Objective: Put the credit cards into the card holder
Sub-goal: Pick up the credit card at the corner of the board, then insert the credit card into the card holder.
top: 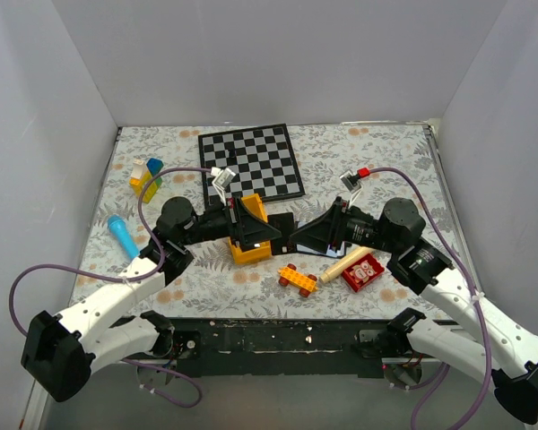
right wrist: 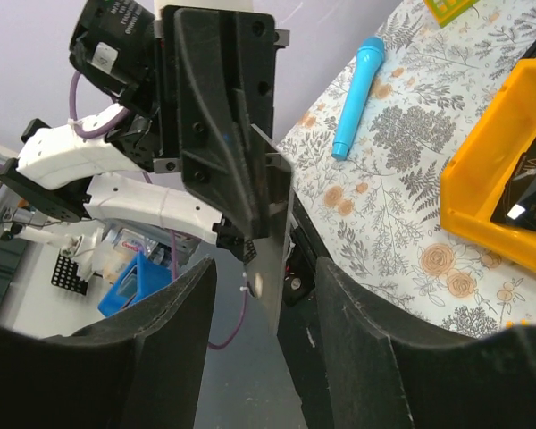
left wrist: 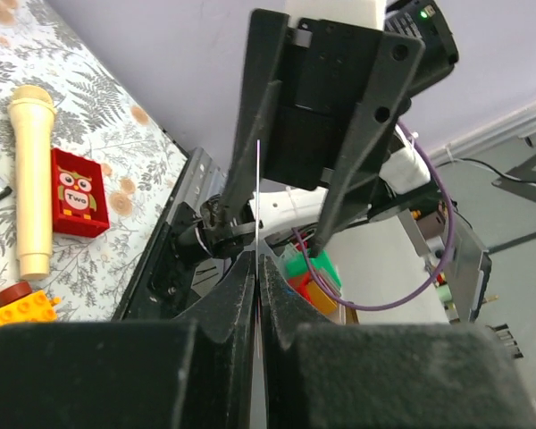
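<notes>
My left gripper (top: 271, 235) (left wrist: 257, 268) is shut on a thin black credit card (left wrist: 257, 183), which I see edge-on in its own wrist view. In the right wrist view the card (right wrist: 275, 214) sticks out between my right gripper's wide-open jaws without touching them. My right gripper (top: 298, 240) (right wrist: 264, 268) is open and empty, facing the left one tip to tip over the middle of the table. Another black card with a white mark (right wrist: 529, 183) lies in a yellow bin (top: 249, 249) (right wrist: 478, 201). A flat black shape (top: 283, 222) lies behind the fingertips; I cannot tell whether it is the card holder.
A chessboard (top: 251, 161) lies at the back. A blue microphone (top: 121, 236) and coloured blocks (top: 146, 177) are on the left. A cream microphone (top: 341, 266), a red owl box (top: 363, 271) and an orange brick (top: 296, 279) lie in front right.
</notes>
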`<state>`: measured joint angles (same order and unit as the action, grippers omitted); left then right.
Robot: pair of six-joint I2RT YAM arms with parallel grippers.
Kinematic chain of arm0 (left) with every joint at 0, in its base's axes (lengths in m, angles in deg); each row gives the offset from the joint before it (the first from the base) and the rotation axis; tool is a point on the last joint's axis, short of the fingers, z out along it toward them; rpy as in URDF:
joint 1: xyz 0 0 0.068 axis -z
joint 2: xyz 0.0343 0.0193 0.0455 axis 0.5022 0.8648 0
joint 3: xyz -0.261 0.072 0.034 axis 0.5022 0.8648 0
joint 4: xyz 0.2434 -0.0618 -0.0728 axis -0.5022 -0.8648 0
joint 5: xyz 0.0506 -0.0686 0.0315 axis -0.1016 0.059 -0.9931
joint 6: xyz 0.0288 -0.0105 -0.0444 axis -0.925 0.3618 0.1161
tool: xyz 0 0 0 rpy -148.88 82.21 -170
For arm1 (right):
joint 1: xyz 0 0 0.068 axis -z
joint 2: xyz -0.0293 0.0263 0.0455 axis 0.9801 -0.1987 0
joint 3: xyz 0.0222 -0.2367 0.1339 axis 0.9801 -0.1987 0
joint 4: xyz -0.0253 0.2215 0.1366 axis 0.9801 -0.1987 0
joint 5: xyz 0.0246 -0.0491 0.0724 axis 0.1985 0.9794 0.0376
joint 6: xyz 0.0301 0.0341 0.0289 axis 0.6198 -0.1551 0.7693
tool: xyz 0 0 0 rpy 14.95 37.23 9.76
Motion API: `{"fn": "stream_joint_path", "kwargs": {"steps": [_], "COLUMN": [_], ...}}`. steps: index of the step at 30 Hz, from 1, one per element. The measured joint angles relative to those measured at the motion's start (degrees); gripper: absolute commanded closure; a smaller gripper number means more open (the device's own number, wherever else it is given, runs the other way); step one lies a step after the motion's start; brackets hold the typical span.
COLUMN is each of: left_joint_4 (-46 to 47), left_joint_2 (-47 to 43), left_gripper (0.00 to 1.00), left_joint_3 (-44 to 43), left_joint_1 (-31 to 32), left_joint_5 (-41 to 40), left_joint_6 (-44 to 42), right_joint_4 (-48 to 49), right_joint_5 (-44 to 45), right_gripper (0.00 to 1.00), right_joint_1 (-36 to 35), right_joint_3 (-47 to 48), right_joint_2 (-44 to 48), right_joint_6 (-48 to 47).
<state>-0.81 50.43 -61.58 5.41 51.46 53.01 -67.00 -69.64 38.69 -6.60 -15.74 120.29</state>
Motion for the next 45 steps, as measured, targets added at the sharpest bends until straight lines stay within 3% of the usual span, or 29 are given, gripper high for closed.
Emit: {"fn": "stream_joint_path", "kwargs": {"steps": [10,18,21,25,27,29,31,32,36,39,43,45], "left_joint_4": [2.08,2.34,2.34,2.21,1.36,0.22,-1.79,-2.67,-6.82,-9.86,-14.21,-16.98], "left_joint_2": [0.63,2.45,2.47,2.84,3.17,3.5,3.82,4.02,6.01,12.48,24.46,28.96], "left_gripper": [1.0,1.0,1.0,0.83,0.7,0.66,0.52,0.51,0.54,0.6,0.61,0.61], "left_joint_3": [-1.51,-1.7,-1.73,-1.73,-1.73,-1.73,-1.73,-1.7,-1.84,-3.91,-9.25,-12.0], "left_joint_1": [1.4,2.58,2.82,2.91,2.91,2.89,2.58,2.38,1.29,1.05,2.01,3.3], "left_joint_5": [1.9,2.73,2.82,2.78,2.16,1.29,-0.59,-1.44,-7.85,-12.31,-16.39,-18.45], "left_joint_6": [-0.48,-0.57,-0.7,-1.27,-1.84,-2.6,-3.54,-4.11,-8.0,-11.96,-16.26,-18.12], "right_joint_4": [-0.37,0.07,0.2,0.57,-0.13,-3.37,-8.87,-11.76,-22.97,-28.37,-29.62,-28.85], "right_joint_5": [-0.35,-0.83,-0.87,-1.09,-0.46,2.32,6.95,9.57,22.93,30.01,32.74,30.12], "right_gripper": [0.58,0.62,0.74,0.99,0.99,0.99,0.99,0.99,0.99,0.99,0.99,0.99], "right_joint_1": [0.04,0.04,0.04,0.0,-0.02,-0.02,0.33,0.63,3.61,6.78,11.32,15.13], "right_joint_3": [0.0,-0.37,-0.37,-0.37,-0.33,-0.07,0.5,0.85,1.2,0.52,-4.44,-8.39], "right_joint_2": [-0.42,-0.76,-0.76,-0.76,-0.63,-0.07,1.09,1.84,4.83,3.93,0.52,-1.05], "right_joint_6": [-0.48,0.22,0.39,0.42,0.15,-0.79,-1.62,-2.08,-3.58,-4.22,-4.9,-5.6]}}
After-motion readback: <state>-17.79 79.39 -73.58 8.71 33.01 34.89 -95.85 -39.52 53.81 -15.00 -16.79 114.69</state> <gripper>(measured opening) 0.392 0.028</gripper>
